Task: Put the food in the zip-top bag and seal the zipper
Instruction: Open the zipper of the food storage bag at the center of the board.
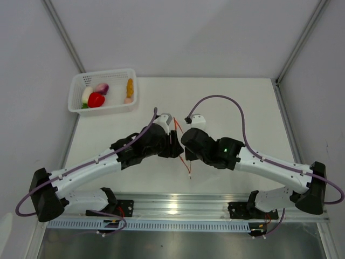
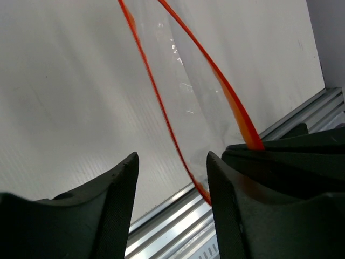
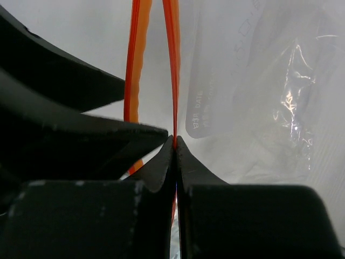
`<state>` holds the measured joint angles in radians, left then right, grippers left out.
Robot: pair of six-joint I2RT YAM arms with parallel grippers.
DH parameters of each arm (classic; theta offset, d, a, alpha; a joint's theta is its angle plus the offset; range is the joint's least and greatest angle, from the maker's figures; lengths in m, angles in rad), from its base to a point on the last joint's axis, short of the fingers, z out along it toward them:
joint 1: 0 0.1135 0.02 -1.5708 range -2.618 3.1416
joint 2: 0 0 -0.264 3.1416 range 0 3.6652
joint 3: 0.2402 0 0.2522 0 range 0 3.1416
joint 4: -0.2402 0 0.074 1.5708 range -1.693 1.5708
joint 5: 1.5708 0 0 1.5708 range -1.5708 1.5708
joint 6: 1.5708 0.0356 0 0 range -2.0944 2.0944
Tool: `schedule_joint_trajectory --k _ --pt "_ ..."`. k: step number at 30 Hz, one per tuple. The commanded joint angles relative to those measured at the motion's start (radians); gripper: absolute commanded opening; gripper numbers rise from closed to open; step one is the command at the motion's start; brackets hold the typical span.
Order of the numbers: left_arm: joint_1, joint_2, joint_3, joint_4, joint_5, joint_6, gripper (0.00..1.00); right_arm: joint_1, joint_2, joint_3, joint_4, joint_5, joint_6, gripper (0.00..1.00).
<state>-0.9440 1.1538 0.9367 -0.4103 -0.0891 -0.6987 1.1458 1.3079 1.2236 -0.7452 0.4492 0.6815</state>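
Two arms meet over a white worktop (image 1: 232, 102) between pale grey walls, their tools hidden beneath the wrists from above. Right tool (image 3: 176, 141) is clamped on one orange-red zipper (image 3: 173, 65) strip of the clear zip-top bag (image 3: 280, 97); left tool (image 2: 172, 162) stands apart beside its mouth. Food (image 1: 96, 99) lies in the white basket (image 1: 75, 102), well apart.

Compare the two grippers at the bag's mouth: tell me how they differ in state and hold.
The right gripper is shut on one side of the zipper; the left gripper stands open. The right one clamps that orange-red strip; the left one has the other strip running past its fingers, unclamped. Both meet mid-table at the zip-top bag, whose mouth is parted.
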Motion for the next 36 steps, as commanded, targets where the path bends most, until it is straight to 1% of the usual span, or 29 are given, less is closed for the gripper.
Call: schedule_joint_trajectory --k 1,2,3,5,6,7,8,10,11,13,14,18,19,22,23,25,26,27,28,30,31,33,34,36 --pt "0.027 0.007 -0.025 0.08 0.049 0.005 0.54 0.012 -0.045 0.005 0.052 0.031 0.029 0.0" --pt "0.036 0.009 -0.03 0.08 0.057 0.008 0.47 0.014 -0.051 0.008 0.049 0.034 0.033 0.0" --pt "0.039 0.006 -0.036 0.082 0.057 0.011 0.33 0.014 -0.055 0.01 0.041 0.052 0.036 0.0" --pt "0.05 -0.005 -0.051 0.087 0.055 0.013 0.23 0.012 -0.062 0.02 0.004 0.086 0.053 0.0" --pt "0.054 -0.023 -0.068 0.085 0.06 0.013 0.16 0.014 -0.07 0.027 -0.028 0.127 0.07 0.0" --pt "0.059 -0.034 -0.087 0.082 0.058 0.013 0.15 0.014 -0.073 0.031 -0.048 0.146 0.078 0.0" --pt "0.068 -0.049 -0.101 0.082 0.057 0.01 0.1 0.006 -0.076 0.043 -0.066 0.164 0.085 0.0" --pt "0.08 -0.106 -0.154 0.077 0.048 0.001 0.08 -0.006 -0.082 0.057 -0.132 0.216 0.113 0.0" --pt "0.089 -0.13 -0.163 0.074 0.042 -0.002 0.04 -0.018 -0.087 0.059 -0.153 0.244 0.124 0.0" --pt "0.096 -0.192 -0.205 0.059 0.031 -0.001 0.03 -0.032 -0.122 0.051 -0.183 0.258 0.148 0.0" --pt "0.102 -0.209 -0.213 0.053 0.032 0.004 0.01 -0.046 -0.137 0.044 -0.181 0.259 0.15 0.0" --pt "0.103 -0.273 -0.26 0.044 0.034 0.024 0.01 -0.073 -0.219 0.017 -0.166 0.26 0.159 0.0" --pt "0.103 -0.29 -0.275 0.051 0.037 0.031 0.01 -0.077 -0.234 0.014 -0.157 0.24 0.147 0.0" --pt "0.103 -0.302 -0.294 0.074 0.066 0.041 0.01 -0.086 -0.225 0.002 -0.109 0.194 0.127 0.0" --pt "0.103 -0.302 -0.292 0.1 0.078 0.053 0.02 -0.086 -0.213 -0.002 -0.097 0.162 0.124 0.0" --pt "0.103 -0.301 -0.288 0.119 0.103 0.059 0.09 -0.086 -0.179 -0.018 -0.062 0.135 0.122 0.0" --pt "0.103 -0.302 -0.276 0.139 0.135 0.079 0.16 -0.086 -0.168 -0.022 -0.051 0.117 0.124 0.0" --pt "0.103 -0.304 -0.271 0.143 0.149 0.083 0.21 -0.086 -0.159 -0.027 -0.027 0.109 0.125 0.0" --pt "0.103 -0.307 -0.26 0.148 0.155 0.087 0.34 -0.084 -0.147 -0.032 -0.014 0.1 0.124 0.0" --pt "0.103 -0.316 -0.25 0.165 0.176 0.106 0.45 -0.087 -0.11 -0.03 0.01 0.083 0.115 0.0" --pt "0.103 -0.321 -0.242 0.169 0.184 0.114 0.57 -0.087 -0.096 -0.024 0.013 0.082 0.113 0.0" --pt "0.103 -0.336 -0.219 0.162 0.184 0.133 0.73 -0.089 -0.056 -0.007 0.02 0.08 0.109 0.0" --pt "0.103 -0.341 -0.211 0.154 0.177 0.142 0.86 -0.096 -0.044 -0.001 0.021 0.074 0.107 0.0" --pt "0.103 -0.359 -0.176 0.119 0.123 0.149 0.97 -0.107 -0.009 0.022 0.023 0.069 0.102 0.0"
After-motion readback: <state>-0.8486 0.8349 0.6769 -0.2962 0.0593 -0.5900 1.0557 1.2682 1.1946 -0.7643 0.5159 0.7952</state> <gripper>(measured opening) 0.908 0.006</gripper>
